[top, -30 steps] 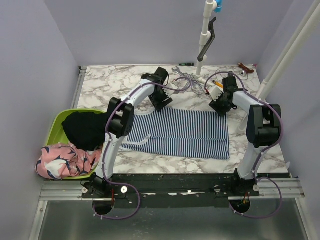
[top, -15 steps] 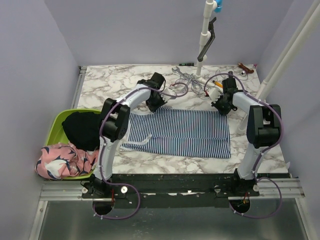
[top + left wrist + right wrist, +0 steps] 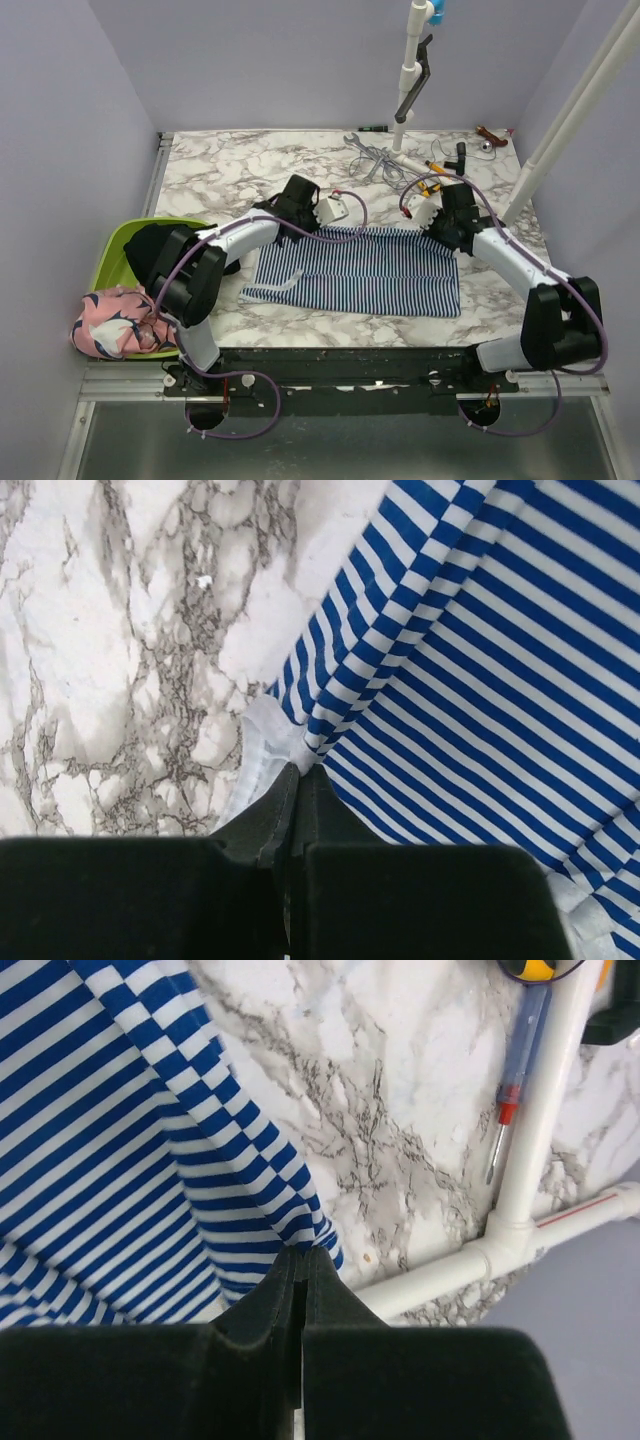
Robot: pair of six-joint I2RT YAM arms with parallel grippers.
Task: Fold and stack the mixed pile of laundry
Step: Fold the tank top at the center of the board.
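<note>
Overhead and wrist views of the folding station: the navy-and-white striped garment (image 3: 360, 272) lies spread on the marble table (image 3: 230, 165) between the two arms, its stripes running from front to back and its near edge close to the arm bases. The left gripper (image 3: 300, 214) sits at the far left corner of this cloth, and in the left wrist view its jaws are together, clamped on the striped edge, with a small white fold of fabric showing just beside the fingertips (image 3: 283, 785). The right gripper (image 3: 441, 228) sits at the far right corner; in the right wrist view its jaws are likewise pressed together on the hem of the striped cloth, which gathers into a crease towards the pinch. Beyond that corner a white pipe (image 3: 540, 1110) with a tee joint rests on the marble, and a screwdriver (image 3: 508, 1090) with a clear blue-and-red shaft lies alongside it. At the left edge of the table stands a lime green basin (image 3: 104, 262): the black garment (image 3: 165, 255) is heaped in it and spills over its right rim, while the pink garment (image 3: 115, 325) with dark print hangs over its near rim. Loose cables (image 3: 378, 160) lie at the far side of the table
</note>
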